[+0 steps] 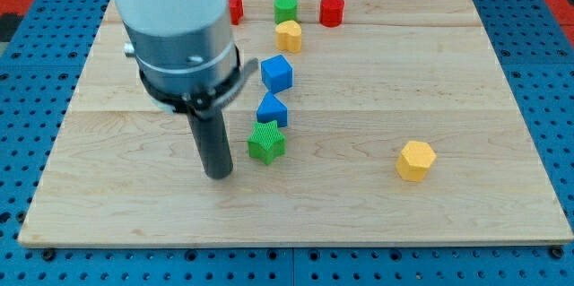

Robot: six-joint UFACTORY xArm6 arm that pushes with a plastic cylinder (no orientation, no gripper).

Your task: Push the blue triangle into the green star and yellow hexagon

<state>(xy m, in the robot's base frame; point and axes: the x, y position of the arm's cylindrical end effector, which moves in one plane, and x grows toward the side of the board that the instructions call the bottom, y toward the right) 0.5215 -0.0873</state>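
Note:
The blue triangle (272,109) sits near the board's middle, touching the top of the green star (265,143) just below it. The yellow hexagon (416,160) lies far to the view's right, well apart from both. My tip (218,174) rests on the board just left of the green star, a small gap away, and slightly lower than it. The arm's grey body hides the board at the upper left.
A blue cube (277,73) sits just above the blue triangle. At the top edge are a green block (285,8), a yellow block (288,36) under it, a red cylinder (332,10) and a partly hidden red block (235,7). The wooden board (484,98) ends on a blue pegboard.

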